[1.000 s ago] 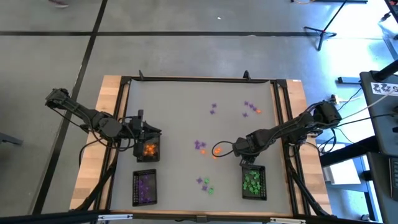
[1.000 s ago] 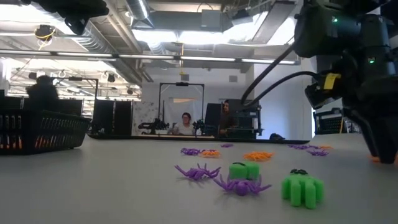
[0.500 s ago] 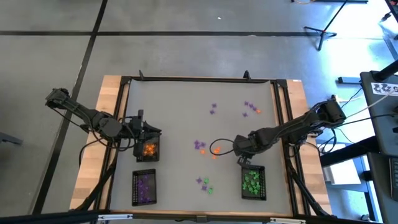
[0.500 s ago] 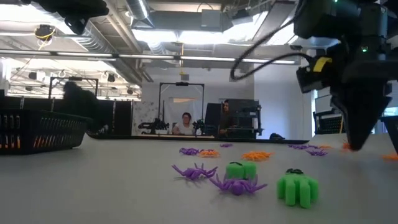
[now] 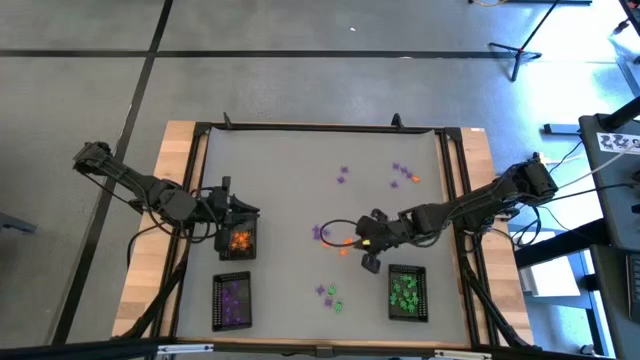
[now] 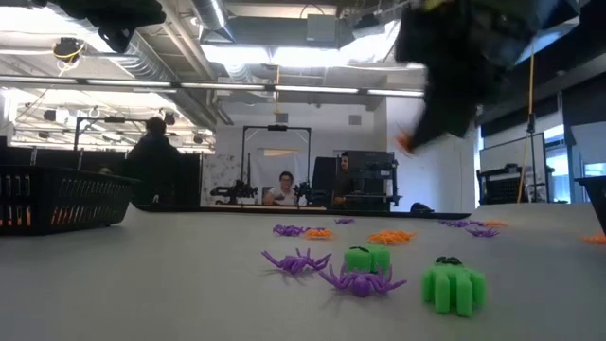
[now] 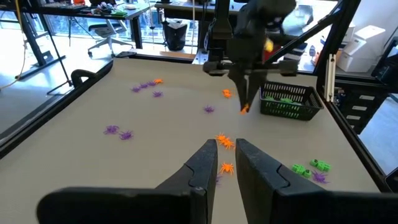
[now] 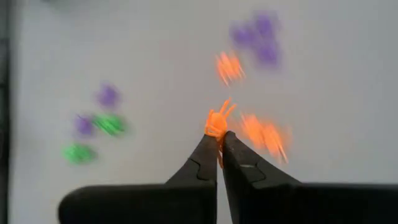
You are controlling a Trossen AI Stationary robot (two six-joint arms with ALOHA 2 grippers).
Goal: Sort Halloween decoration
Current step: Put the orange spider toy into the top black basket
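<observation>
Orange (image 5: 345, 247), purple (image 5: 320, 232) and green (image 5: 333, 299) Halloween trinkets lie scattered on the grey table. More of them show in the low view, purple (image 6: 298, 260) and green (image 6: 456, 284). My right gripper (image 5: 362, 241) hangs above the table's middle, shut on one orange trinket (image 8: 217, 123). My left gripper (image 5: 248, 213) hovers over the orange tray (image 5: 238, 241) at the left. Its fingers (image 7: 207, 154) stand slightly apart with nothing between them. My right gripper pinches the orange trinket's lower part (image 8: 218, 132) between the very ends of its two fingers. The fingers slant down at it from the table's right side. The trinket is lifted clear of the table, its legs sticking out beyond the fingertips (image 7: 244, 109).
Three black mesh trays stand on the table: orange pieces at the left, purple pieces (image 5: 233, 300) near left, green pieces (image 5: 406, 292) near right. A raised frame (image 5: 320, 128) borders the table. People show in the room beyond (image 6: 281, 188).
My right gripper has risen from the table beside the orange trinkets, tipped to a shallower slant, and swung toward the table's left. An orange trinket has come up with it, clear of the surface.
</observation>
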